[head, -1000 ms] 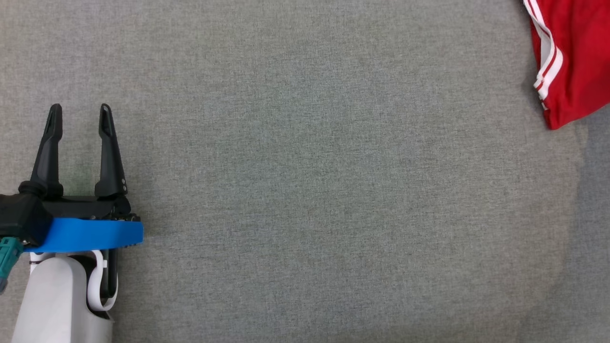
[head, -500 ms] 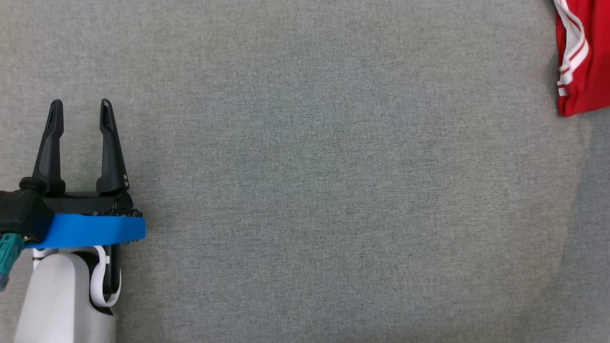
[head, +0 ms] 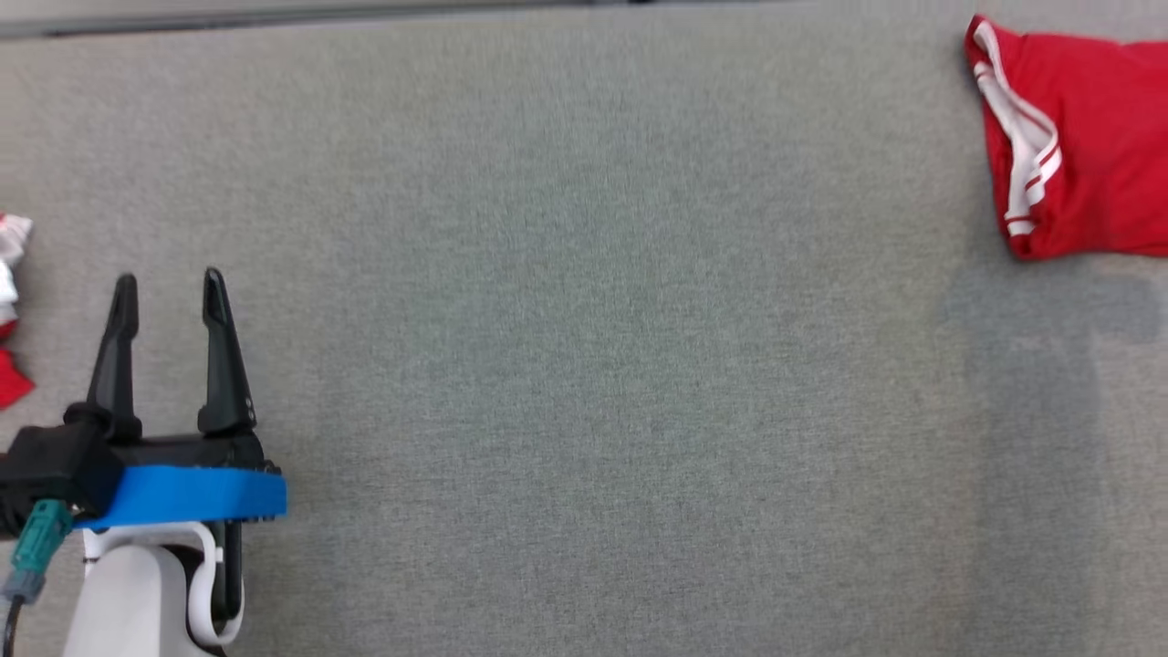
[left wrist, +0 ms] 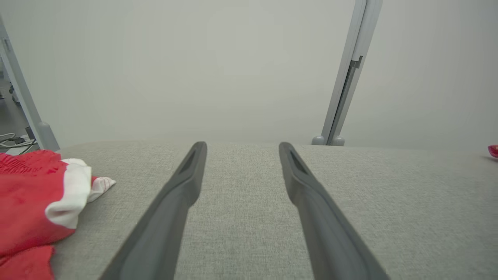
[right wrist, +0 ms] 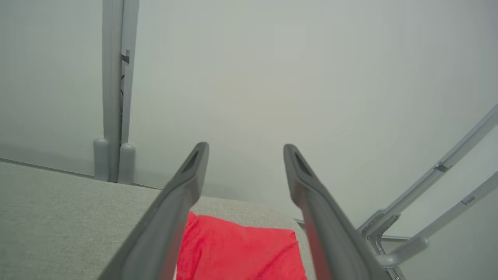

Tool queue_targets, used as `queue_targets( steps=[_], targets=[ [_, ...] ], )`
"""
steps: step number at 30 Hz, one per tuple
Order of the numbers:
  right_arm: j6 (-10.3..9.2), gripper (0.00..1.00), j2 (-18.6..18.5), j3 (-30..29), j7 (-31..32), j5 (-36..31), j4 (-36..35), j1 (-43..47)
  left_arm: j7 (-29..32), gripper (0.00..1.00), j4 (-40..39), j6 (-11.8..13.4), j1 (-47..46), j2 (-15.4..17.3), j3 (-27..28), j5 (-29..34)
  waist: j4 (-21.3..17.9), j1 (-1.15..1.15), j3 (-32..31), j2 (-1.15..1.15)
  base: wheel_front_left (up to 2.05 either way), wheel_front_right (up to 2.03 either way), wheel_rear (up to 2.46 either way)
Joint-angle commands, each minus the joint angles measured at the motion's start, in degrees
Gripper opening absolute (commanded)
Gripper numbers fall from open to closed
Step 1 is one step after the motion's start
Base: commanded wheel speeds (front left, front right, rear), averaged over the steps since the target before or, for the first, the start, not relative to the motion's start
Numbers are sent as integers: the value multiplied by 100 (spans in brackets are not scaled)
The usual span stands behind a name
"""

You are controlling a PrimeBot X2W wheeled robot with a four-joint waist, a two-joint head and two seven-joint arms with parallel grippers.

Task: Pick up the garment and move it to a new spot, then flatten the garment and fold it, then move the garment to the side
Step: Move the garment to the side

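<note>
The garment [head: 1081, 146] is red with white-striped trim and lies folded at the far right of the grey table [head: 584, 365]. In the right wrist view it [right wrist: 241, 249] rests on the table below and between the fingers of my right gripper [right wrist: 243, 149], which is open, well above the cloth and holding nothing. My left gripper [head: 169, 287] is open and empty near the table's left side, fingers pointing away from me. The left wrist view shows it [left wrist: 241, 146] hovering over bare fabric, with a speck of the red garment [left wrist: 493, 150] at the far right.
A crumpled red and white cloth [head: 9, 310] lies at the table's left edge, just left of my left gripper [left wrist: 35, 198]. The table's far edge [head: 365, 16] runs along the top. Grey frame posts [left wrist: 346, 77] [right wrist: 113, 89] stand behind the table against a pale wall.
The head camera has shifted, bringing the table's far edge and the left cloth into view. More of the red garment shows, lying flat at the far right. The left gripper stays open.
</note>
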Motion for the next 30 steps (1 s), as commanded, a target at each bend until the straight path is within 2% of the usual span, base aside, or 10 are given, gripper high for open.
queue_targets(
  steps=[1,9,16,30],
  targets=[
    [-1,100,25,35,-61,59,-21,100,-28,100,12,2,56,6,25,28,-91,0,-145,0,0,0,0],
    [-1,100,555,843,-722,557,-197,812,-27,100,136,57,512,-81,77,105,-14,0,-850,0,0,0,0],
    [-1,100,1092,1224,-937,784,-610,1851,-27,100,228,116,774,-141,40,139,103,0,-1314,0,0,0,0],
    [-1,100,1779,1064,-864,965,-1544,3654,41,100,304,179,1101,-172,-133,121,101,0,-1827,0,0,0,0]
  ],
)
